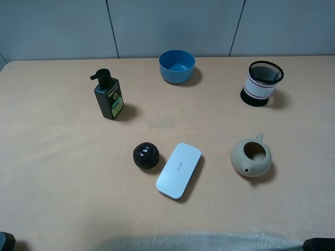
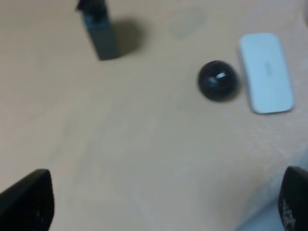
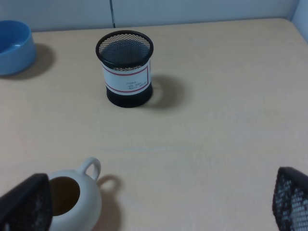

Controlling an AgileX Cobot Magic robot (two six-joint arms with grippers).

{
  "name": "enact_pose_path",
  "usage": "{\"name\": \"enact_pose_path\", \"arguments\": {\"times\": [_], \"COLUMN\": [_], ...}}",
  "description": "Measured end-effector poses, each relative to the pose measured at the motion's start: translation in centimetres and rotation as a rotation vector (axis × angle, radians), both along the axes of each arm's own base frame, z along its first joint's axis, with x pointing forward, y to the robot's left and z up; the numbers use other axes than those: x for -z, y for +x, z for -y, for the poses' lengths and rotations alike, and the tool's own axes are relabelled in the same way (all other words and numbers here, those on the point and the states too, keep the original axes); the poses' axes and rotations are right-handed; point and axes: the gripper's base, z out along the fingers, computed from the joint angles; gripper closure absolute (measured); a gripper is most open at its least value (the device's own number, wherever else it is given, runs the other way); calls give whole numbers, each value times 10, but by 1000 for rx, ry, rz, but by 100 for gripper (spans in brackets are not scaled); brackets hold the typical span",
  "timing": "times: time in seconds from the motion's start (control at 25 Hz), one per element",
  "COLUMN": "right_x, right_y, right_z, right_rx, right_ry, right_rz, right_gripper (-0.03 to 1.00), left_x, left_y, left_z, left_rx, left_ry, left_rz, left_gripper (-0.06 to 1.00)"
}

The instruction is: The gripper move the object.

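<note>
The object, a flat white rounded slab (image 1: pixel 178 170), lies on the tan table a little below the middle, tilted, with nothing holding it. It also shows in the left wrist view (image 2: pixel 266 72), next to the black ball (image 2: pixel 218 80). My left gripper (image 2: pixel 161 211) is open and empty, well short of the slab, its fingertips (image 2: pixel 26 204) wide apart. My right gripper (image 3: pixel 156 207) is open and empty above the table near the beige teapot (image 3: pixel 72 197). In the high view only a dark bit of each arm shows at the bottom corners.
The black ball (image 1: pixel 146 155) sits just left of the slab. A dark pump bottle (image 1: pixel 109 95) stands at the left, a blue bowl (image 1: pixel 177 66) at the back middle, a mesh cup (image 1: pixel 261 82) at the back right, and the teapot (image 1: pixel 251 157) right of the slab.
</note>
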Motion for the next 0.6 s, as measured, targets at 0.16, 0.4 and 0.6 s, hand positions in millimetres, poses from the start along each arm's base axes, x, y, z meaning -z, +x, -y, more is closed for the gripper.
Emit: {"name": "enact_pose_path", "arguments": {"times": [0.16,0.4,0.6], "right_x": [0,0,0], "right_y": [0,0,0], "right_z": [0,0,0], "right_rx": [0,0,0], "right_ry": [0,0,0], "right_rz": [0,0,0], "right_gripper": [27,27,27], "left_x": [22,56,77], "left_y": [-15,-37,-55], "left_z": [-22,-42,-50], "left_rx": [-111,-286,-387], "left_ry": [4,-6,-16], "left_rz": [11,26,118], "left_gripper": [0,0,0]}}
